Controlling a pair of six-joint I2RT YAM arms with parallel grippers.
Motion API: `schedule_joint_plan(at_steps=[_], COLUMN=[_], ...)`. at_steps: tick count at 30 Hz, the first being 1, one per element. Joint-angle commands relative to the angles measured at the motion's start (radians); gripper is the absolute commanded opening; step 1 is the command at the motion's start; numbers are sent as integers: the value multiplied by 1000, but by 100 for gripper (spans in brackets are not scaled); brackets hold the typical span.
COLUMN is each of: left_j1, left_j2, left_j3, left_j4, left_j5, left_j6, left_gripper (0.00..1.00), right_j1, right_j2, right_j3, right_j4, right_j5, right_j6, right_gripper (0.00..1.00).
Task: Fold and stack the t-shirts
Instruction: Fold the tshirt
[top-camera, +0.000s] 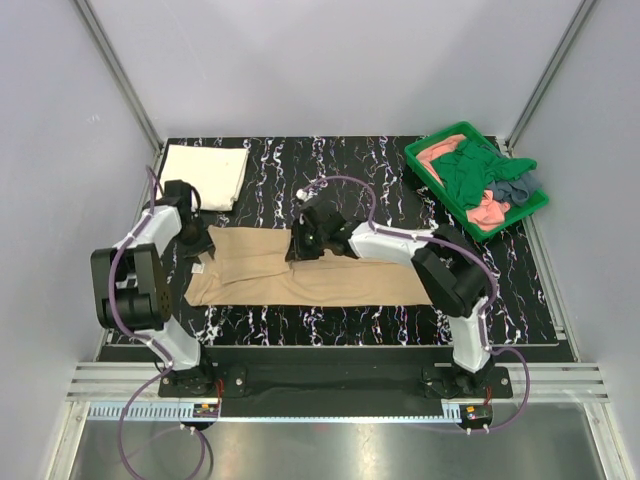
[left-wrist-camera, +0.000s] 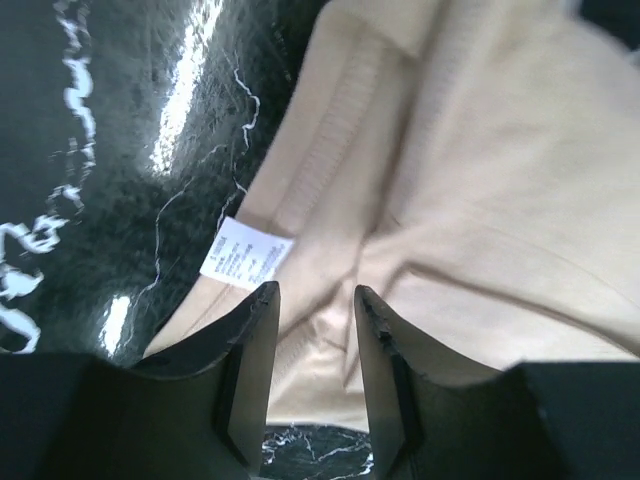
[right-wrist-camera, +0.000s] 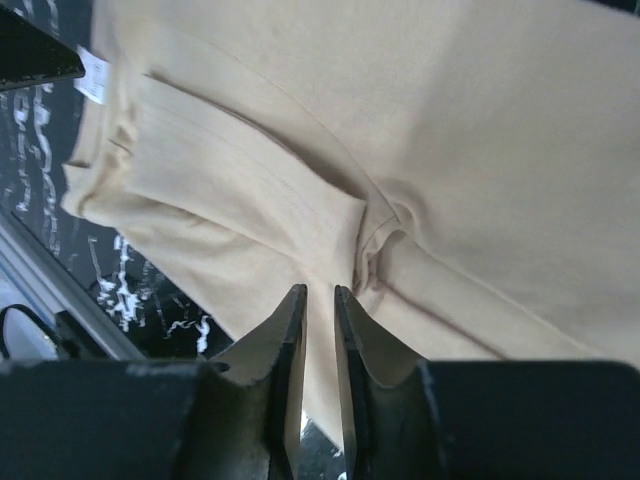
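Observation:
The tan t-shirt (top-camera: 300, 275) lies flat across the front of the black marbled table, folded into a long band. It fills much of the left wrist view (left-wrist-camera: 480, 180) and the right wrist view (right-wrist-camera: 400, 120). My left gripper (top-camera: 205, 243) is low over the shirt's left end beside its white label (left-wrist-camera: 245, 253), with the jaws (left-wrist-camera: 315, 292) apart and cloth showing under the gap. My right gripper (top-camera: 298, 245) is at the shirt's far edge near the middle. Its jaws (right-wrist-camera: 318, 292) are nearly together with a strip of tan cloth between them. A folded cream-white t-shirt (top-camera: 205, 175) lies at the back left.
A green plastic tray (top-camera: 440, 135) at the back right holds a heap of a dark green shirt (top-camera: 475, 170), a salmon-pink shirt (top-camera: 440, 152) and a grey-blue shirt (top-camera: 515, 185). Grey walls enclose the table on three sides.

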Motion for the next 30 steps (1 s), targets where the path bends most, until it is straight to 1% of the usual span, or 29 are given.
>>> schedule_joint_plan(at_steps=[1,4,5,6,7,8,10,11,12,13,14,15,17,21,24,25,27,30], left_j1=[-39,-89,-122,-126,-151,-174,-201,-233,-254,-278,-312,-317,-318,-346,-389,-413,-433,-459], left_j2=[-125,-149,-151,-151,-148,-142,-120,-110,-102,-84,-74,-60,-11,33,62,79,95,121], left_j3=[55,59,62,68,68,63,49,48,48,46,42,34,28,20,23,25,29,32], left_j4=[-1,16,22,27,33,60,79,82,82,82,82,84,96,134,153,153,153,160], left_j5=[8,123,132,135,157,178,212,202,171,87,56,47,69,65,22,-11,-36,-69], left_j6=[25,13,8,2,-19,-33,-59,-64,-56,-49,-49,-64,-79,-111,-122,-125,-128,-140], left_gripper=[42,42,42,42,42,42,42,41,41,42,43,43,42,42,42,42,43,43], right_j1=[-1,-9,-13,-26,-42,-87,-136,-189,-213,-237,-257,-288,-309,-360,-386,-407,-423,-443], right_j2=[-125,-207,-217,-221,-223,-226,-258,-273,-286,-301,-300,-300,-294,-298,-303,-303,-312,-365], right_j3=[-9,-44,-51,-57,-63,-74,-132,-156,-182,-221,-232,-241,-261,-330,-373,-397,-426,-520], right_j4=[-51,-80,-94,-116,-164,-183,-206,-208,-208,-211,-217,-226,-252,-262,-272,-284,-304,-340], right_j5=[85,161,189,250,266,274,275,280,287,284,289,321,352,434,462,461,456,467], right_j6=[29,25,1,-6,-12,-15,-4,22,34,42,42,40,33,52,75,78,95,138], right_gripper=[24,27,27,27,25,23,22,22,23,23,24,24,23,19,16,16,15,16])
